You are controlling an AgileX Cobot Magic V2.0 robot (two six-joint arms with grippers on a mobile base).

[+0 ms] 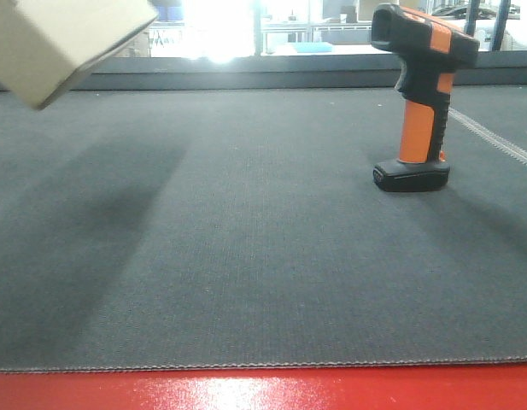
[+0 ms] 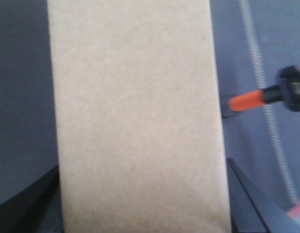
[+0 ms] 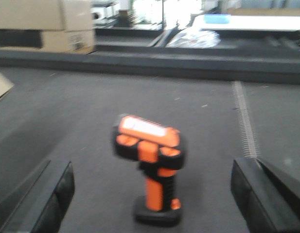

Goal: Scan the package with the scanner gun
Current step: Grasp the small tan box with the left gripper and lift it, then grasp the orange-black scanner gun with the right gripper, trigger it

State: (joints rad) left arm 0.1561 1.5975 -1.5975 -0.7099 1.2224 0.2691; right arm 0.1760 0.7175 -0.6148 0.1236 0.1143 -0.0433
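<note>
1. The package is off the bench, tilted, up over the far left corner. The front view shows only one corner of it. Probably raised to offer a face to the scanner.
2. Left pincer: dark fingers sit either side of the box, whose tan face fills the wrist view. The box is airborne, so I judge the pincer clamped on the package. The actual contact lines are too blurred to confirm.
3. The scanner gun stands upright on its flat foot toward the far right of the bench. Its head seems to face left, toward the package side. Nothing touches it.
4. Right pincer: fingers wide apart, one each side of the scanner and clear of it. Looks lined up for a grab on the orange stem, not yet made.
5. Hidden: no barcode label shows on any visible face, so I can't tell which side has to meet the scanner head. Neither arm appears in the front view.
6. Both wrist views are soft, so the scanner's window and trigger detail are unreadable. The cartons sit beyond the far edge, off the bench.
</note>
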